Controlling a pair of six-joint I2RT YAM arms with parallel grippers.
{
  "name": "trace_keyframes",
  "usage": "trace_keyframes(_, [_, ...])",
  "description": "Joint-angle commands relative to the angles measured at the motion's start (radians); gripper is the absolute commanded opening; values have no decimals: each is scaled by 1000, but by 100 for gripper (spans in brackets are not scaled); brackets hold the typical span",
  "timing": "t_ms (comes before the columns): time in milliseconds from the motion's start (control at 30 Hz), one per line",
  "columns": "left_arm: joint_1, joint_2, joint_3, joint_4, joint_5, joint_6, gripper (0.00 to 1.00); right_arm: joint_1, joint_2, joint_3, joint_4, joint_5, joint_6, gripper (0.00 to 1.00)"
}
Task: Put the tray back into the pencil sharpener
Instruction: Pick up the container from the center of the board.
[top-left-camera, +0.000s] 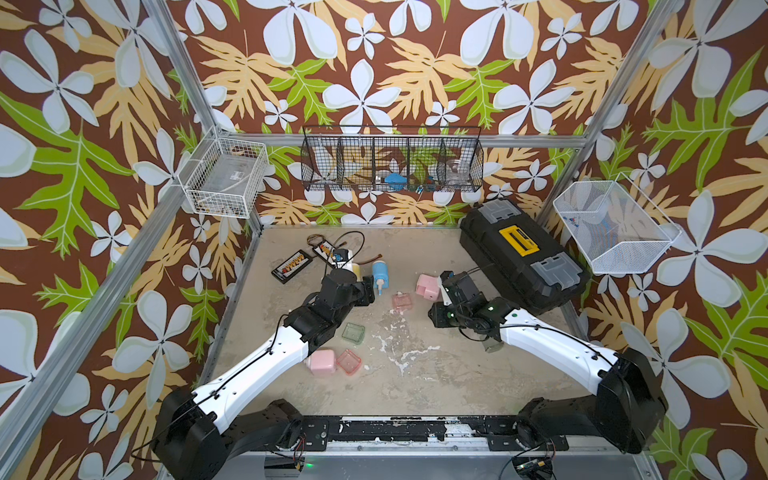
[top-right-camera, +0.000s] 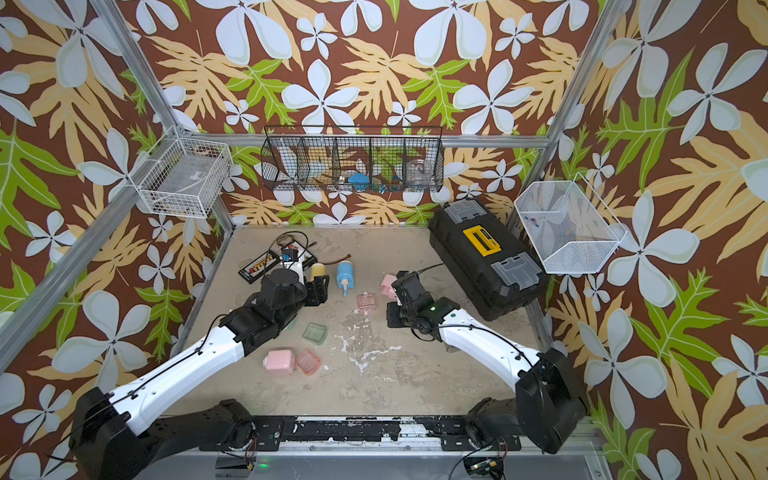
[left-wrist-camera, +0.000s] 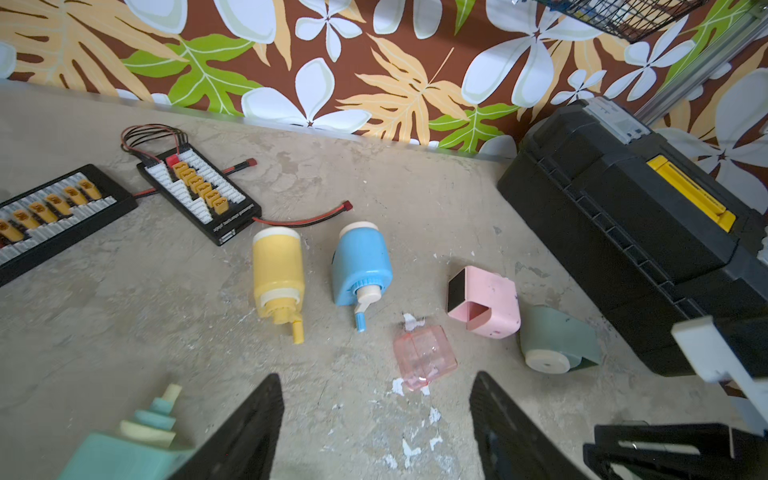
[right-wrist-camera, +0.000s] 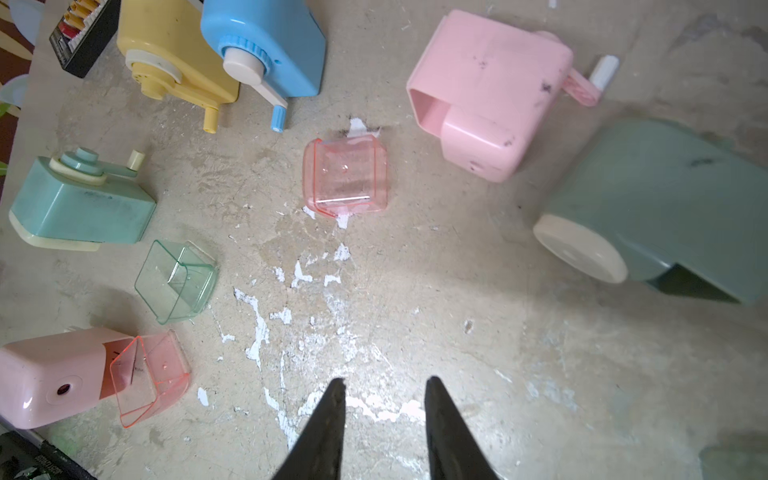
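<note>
Pink clear tray (right-wrist-camera: 345, 176) lies on the desk (right-wrist-camera: 498, 374) just beside the pink sharpener (right-wrist-camera: 486, 91), apart from it. I have my right tool (right-wrist-camera: 385, 380) close to that sharpener, slightly parted, empty; my left tool (left-wrist-camera: 376, 376), beyond the tray from it, is spread wide, empty.

The clear, glossy pink plastic tray (right-wrist-camera: 345, 178) lies on a rough, chipped matt tabletop (right-wrist-camera: 498, 374).

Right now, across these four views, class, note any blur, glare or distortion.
Left wrist view: the nearby teal sharpener is blurred. Right wrist view: a bright patch washes out the table ahead of the right gripper. Both top views: evenly lit, no strong glare.
</note>
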Motion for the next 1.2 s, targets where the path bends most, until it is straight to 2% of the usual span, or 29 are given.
trace_keyframes(0, [2, -39, -11, -69, -39, -24, 72, 26, 48, 47, -40, -22, -61, 35])
trace_keyframes(100, [5, -58, -1, -147, -111, -31, 72, 61, 86, 76, -33, -38, -56, 36])
trace_keyframes(233, [21, -89, 6, -220, -191, -68, 72, 161, 131, 101, -9, -39, -22, 38])
trace_keyframes(433, [44, -188, 1, -273, -311, -191, 72, 334, 214, 145, 46, -36, -23, 42])
trace_keyframes(567, [45, -257, -5, -313, -377, -264, 73, 408, 304, 217, 64, -21, -64, 44])
trace_keyframes(800, [45, -345, -7, -388, -411, -338, 73, 464, 482, 402, 11, 17, -148, 47])
trace_keyframes(1167, [45, -406, 48, -393, -409, -270, 70, 486, 668, 585, -79, 61, -226, 42])
